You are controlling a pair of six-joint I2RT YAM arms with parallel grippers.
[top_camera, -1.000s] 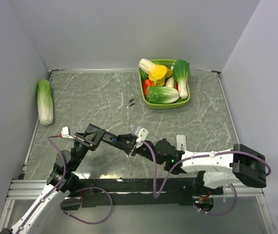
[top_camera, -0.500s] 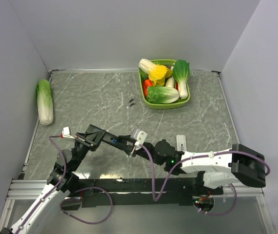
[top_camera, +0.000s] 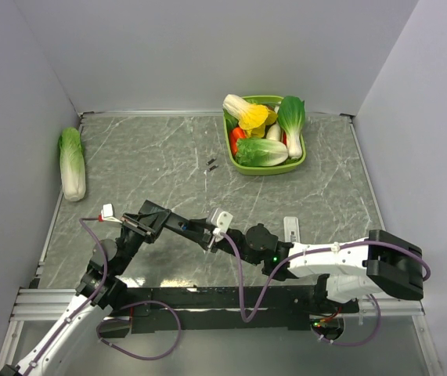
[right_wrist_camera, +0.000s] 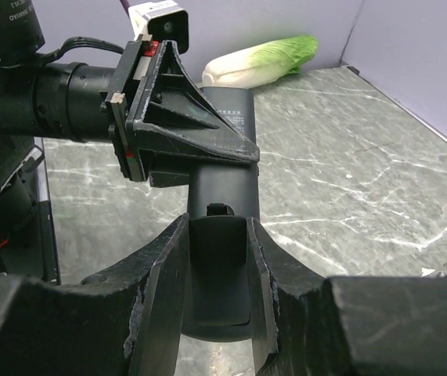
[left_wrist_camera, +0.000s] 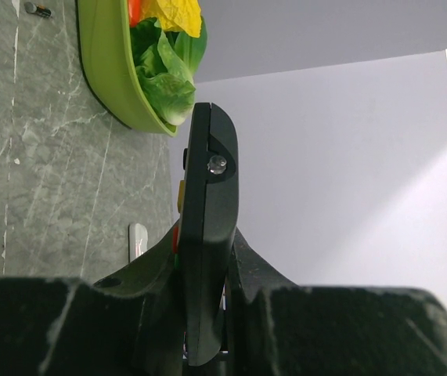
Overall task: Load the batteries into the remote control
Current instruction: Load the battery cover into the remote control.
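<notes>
The black remote control (top_camera: 206,233) hangs above the table between my two arms. My left gripper (top_camera: 196,229) is shut on it, and in the left wrist view the remote (left_wrist_camera: 207,196) stands edge-on between the jaws of that gripper (left_wrist_camera: 203,258). My right gripper (right_wrist_camera: 217,235) is shut on the remote's other end (right_wrist_camera: 217,266), its fingers pressed to both sides of the back panel with the small latch tab. The left gripper (right_wrist_camera: 223,160) clamps the remote just beyond. A tiny blue speck (top_camera: 182,226) shows by the right gripper; I cannot tell whether it is one of the batteries.
A white remote (top_camera: 290,229) lies on the table to the right of the grippers. Two tiny dark bits (top_camera: 211,164) lie mid-table. A green basket (top_camera: 301,160) of vegetables stands at the back right. A cabbage (top_camera: 72,163) lies along the left wall.
My right gripper and arm have barely moved. The left arm has held still.
</notes>
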